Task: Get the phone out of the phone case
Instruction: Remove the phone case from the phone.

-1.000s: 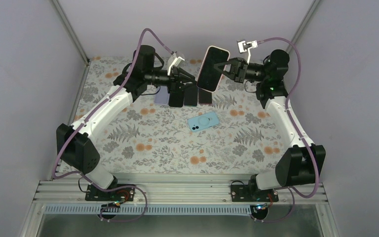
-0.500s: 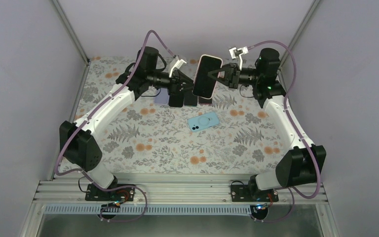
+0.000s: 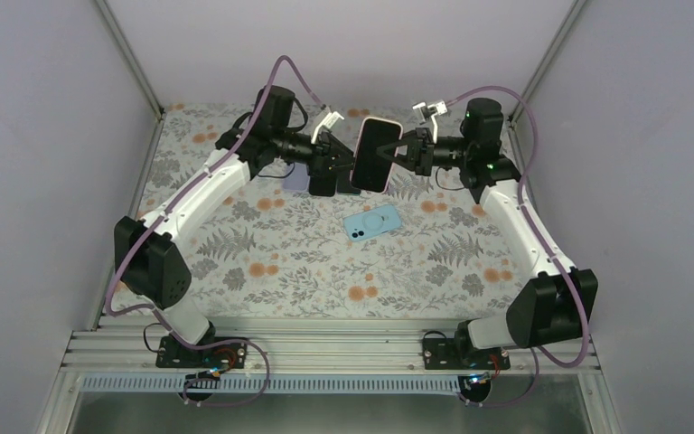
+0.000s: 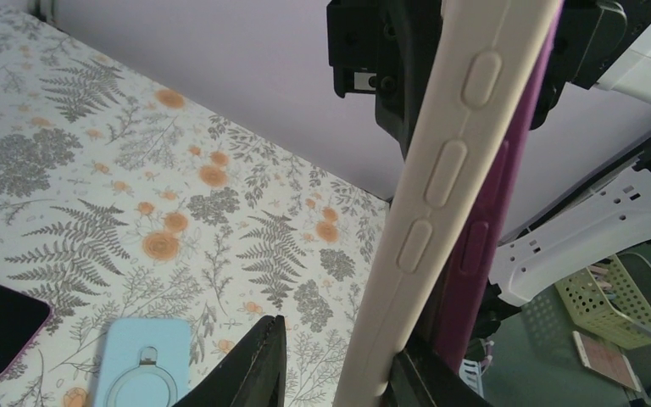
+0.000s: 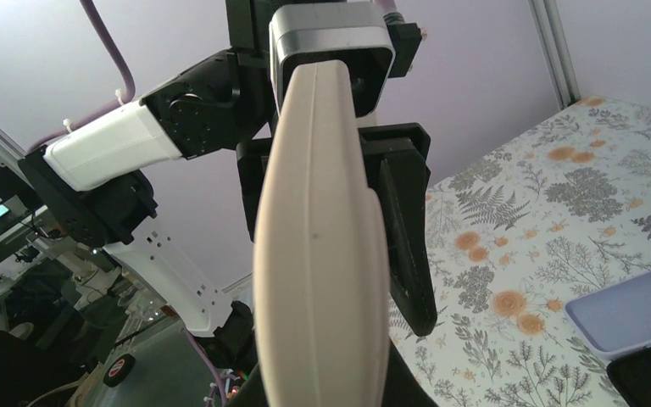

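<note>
Colour key: the phone case [image 4: 441,170] is plain cream, and the phone [image 4: 475,242] shows a magenta side edge (its screen reads black from above). The table cloth [image 3: 262,262] has a pale ground printed with grey ferns and orange blossoms; on it lie a light blue case [image 3: 372,221] marked with a white ring and a lavender case [image 3: 295,178]. The left arm [image 3: 199,194] and right arm [image 3: 520,217] have white links and black joints, the cables [image 3: 280,68] are purple, and the walls [image 3: 45,136] are pale lilac-grey.
</note>
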Robot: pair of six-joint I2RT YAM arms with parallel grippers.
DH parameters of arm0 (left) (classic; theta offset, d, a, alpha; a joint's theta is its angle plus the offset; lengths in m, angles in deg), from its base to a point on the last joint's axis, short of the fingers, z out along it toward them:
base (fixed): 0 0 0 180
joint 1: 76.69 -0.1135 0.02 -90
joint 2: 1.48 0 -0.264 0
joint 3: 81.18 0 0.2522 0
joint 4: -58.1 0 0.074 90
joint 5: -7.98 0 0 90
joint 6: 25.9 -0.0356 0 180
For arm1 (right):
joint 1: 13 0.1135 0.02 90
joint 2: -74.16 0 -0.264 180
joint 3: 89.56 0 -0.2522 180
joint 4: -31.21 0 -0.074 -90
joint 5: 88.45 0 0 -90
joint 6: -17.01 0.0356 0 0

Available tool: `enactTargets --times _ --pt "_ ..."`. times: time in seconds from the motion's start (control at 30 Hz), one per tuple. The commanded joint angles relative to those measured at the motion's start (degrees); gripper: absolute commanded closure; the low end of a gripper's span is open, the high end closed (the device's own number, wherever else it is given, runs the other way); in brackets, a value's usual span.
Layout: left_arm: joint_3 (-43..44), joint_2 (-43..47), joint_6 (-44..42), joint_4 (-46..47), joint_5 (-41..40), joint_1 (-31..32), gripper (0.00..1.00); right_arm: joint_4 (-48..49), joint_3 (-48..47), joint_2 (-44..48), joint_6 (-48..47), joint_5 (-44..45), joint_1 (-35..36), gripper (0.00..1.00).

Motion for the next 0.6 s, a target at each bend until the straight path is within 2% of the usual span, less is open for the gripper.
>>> enactTargets --times 0.0,0.57 --pt "5.3 -0.6 1.1 10.2 -1.2 -0.1 0.7 -6.2 3.7 1.9 -1.4 -10.4 6.5 0.96" --pt "8.1 -2.2 3.5 12.0 1.8 0.2 0.7 -5.4 6.1 0.6 -3.1 -9.0 12.1 0.96"
